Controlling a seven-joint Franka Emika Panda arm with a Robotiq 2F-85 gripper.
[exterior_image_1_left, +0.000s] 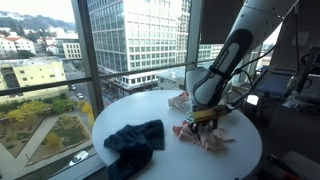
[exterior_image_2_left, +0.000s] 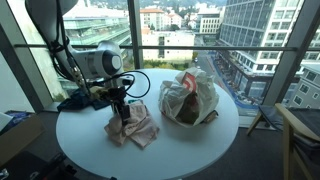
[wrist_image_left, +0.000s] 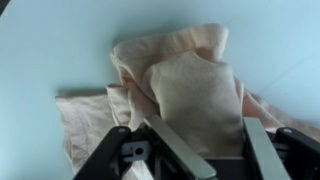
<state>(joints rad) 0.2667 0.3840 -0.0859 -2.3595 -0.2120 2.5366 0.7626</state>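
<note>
Gripper (exterior_image_2_left: 122, 110) is down at, and may or may not be pinching, a raised fold of the pink cloth (wrist_image_left: 190, 90), which lies on the round table (exterior_image_2_left: 95, 158). I see a plastic bag (exterior_image_2_left: 188, 98) just beside it, and a dark blue cloth (exterior_image_1_left: 135, 140) lies apart.

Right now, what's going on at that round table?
The Panda arm has its claw down on a peach cloth crumpled on the white round table. In the wrist view the fingers straddle a bunched-up fold of it; whether they actually pinch it is unclear. A dark blue cloth and a stuffed plastic bag sit apart, untouched.
</note>
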